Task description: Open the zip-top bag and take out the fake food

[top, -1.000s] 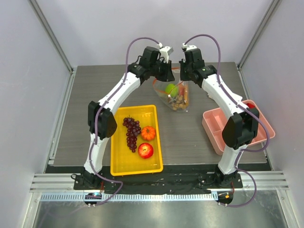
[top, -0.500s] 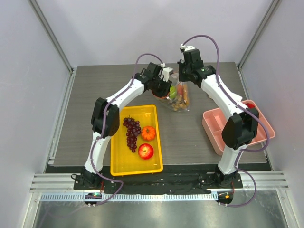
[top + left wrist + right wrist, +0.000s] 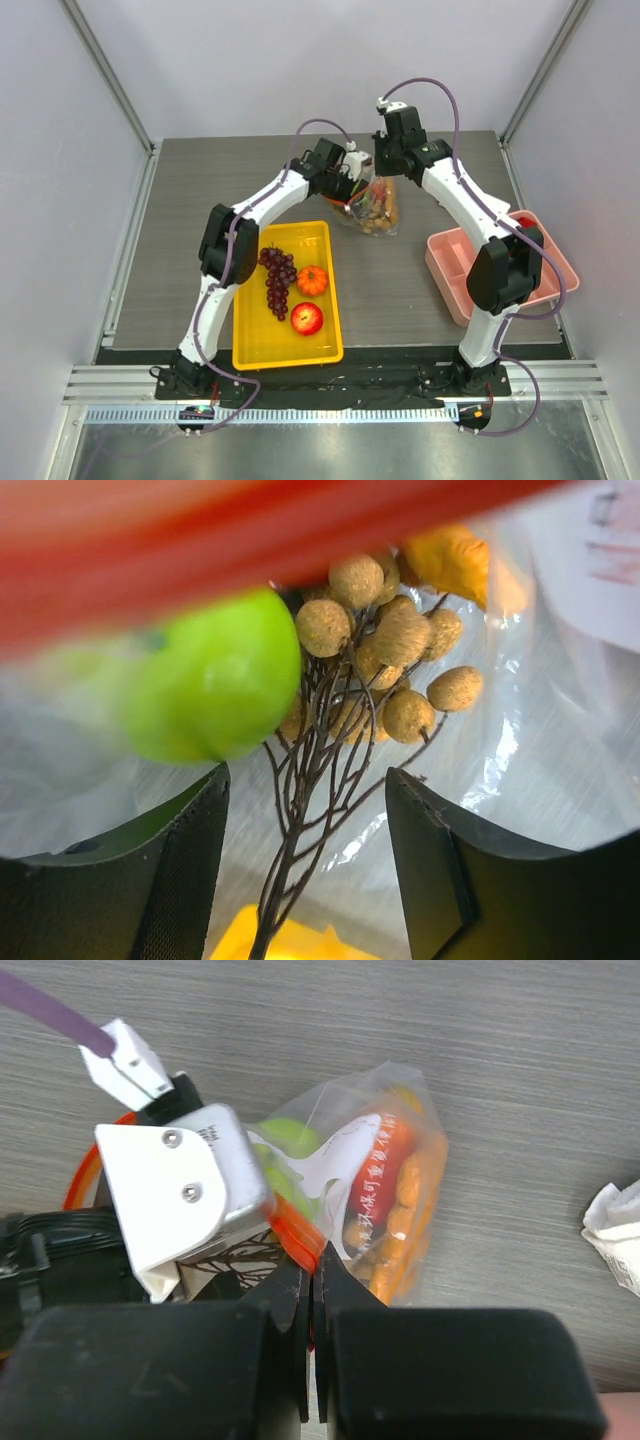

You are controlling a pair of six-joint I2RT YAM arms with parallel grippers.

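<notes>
The zip-top bag [image 3: 379, 210] hangs over the table's far middle, its orange-red zip strip [image 3: 300, 1232] pinched in my shut right gripper [image 3: 312, 1272]. My left gripper [image 3: 305, 810] is open and pushed into the bag's mouth. Its fingers [image 3: 180, 880] straddle the dark stem of the tan cluster [image 3: 390, 630] without touching it. A green apple [image 3: 215, 675] lies left of the cluster and an orange piece [image 3: 450, 560] sits behind it. Red and orange pieces [image 3: 395, 1195] show through the plastic. From above, the left gripper [image 3: 352, 188] meets the bag from the left and the right gripper [image 3: 381, 177] from above.
A yellow tray [image 3: 285, 228] at the near left holds a purple grape bunch [image 3: 278, 278], an orange pumpkin [image 3: 312, 280] and a red apple [image 3: 306, 317]. A pink tray [image 3: 452, 285] stands at the right. White cloth [image 3: 620, 1230] lies right of the bag.
My left gripper has opened and moved down into the bag's mouth. The right gripper has kept its hold on the zip strip and barely moved.
</notes>
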